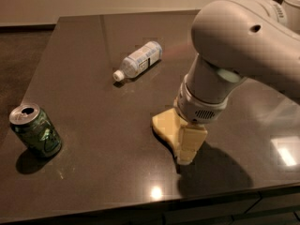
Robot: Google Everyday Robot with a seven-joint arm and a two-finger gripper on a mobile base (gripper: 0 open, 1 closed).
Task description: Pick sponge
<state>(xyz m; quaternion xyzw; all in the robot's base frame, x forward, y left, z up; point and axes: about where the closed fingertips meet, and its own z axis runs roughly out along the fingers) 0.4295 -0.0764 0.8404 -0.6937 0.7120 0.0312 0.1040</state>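
Observation:
The pale yellow sponge [164, 124] lies on the dark table [93, 163], right of centre and near the front edge. My gripper [186, 153] reaches down from the big white arm [243, 46] and sits right at the sponge's near right end, touching or overlapping it. The wrist hides the sponge's right part. The sponge rests on the table surface.
A clear plastic bottle [138, 60] lies on its side behind the sponge. A green can [35, 130] stands upright at the front left. The table's front edge runs just below the gripper.

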